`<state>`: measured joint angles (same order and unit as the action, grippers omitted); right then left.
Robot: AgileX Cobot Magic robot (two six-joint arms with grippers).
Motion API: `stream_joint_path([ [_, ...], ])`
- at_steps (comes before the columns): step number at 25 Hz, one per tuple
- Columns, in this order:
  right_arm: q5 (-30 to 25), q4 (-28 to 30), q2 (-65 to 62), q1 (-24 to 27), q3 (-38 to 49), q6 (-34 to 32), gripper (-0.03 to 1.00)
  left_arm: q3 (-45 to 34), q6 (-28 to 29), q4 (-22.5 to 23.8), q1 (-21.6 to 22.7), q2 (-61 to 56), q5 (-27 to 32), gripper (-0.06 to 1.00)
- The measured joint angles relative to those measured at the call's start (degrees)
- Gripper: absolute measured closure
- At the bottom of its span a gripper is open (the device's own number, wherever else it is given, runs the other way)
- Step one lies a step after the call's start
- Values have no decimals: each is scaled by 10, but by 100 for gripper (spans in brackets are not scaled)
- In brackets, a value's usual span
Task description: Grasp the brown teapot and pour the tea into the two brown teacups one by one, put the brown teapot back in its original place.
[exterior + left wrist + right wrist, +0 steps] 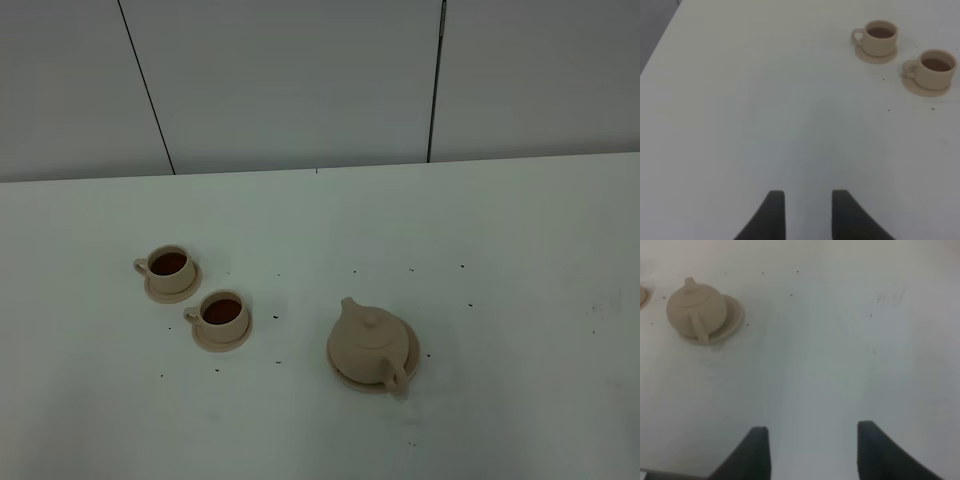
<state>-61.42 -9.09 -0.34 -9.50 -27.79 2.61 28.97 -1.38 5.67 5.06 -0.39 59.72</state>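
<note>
While both of your tools hang spread over bare table (520, 230) (left tool (808, 212), right tool (812, 450)), the brown teapot (367, 342) sits on its wide saucer (412, 362) lower centre of the high view, with two filled teacups (168, 266) (222, 313) at centre left.
</note>
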Motion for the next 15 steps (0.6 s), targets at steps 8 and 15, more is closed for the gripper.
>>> stream_joint_path([
  [8, 0, -1, 0, 0, 0, 1, 57, 0, 0, 0, 0, 0, 0, 65],
  [15, 0, 0, 0, 1, 0, 2, 57, 0, 0, 0, 0, 0, 0, 65],
])
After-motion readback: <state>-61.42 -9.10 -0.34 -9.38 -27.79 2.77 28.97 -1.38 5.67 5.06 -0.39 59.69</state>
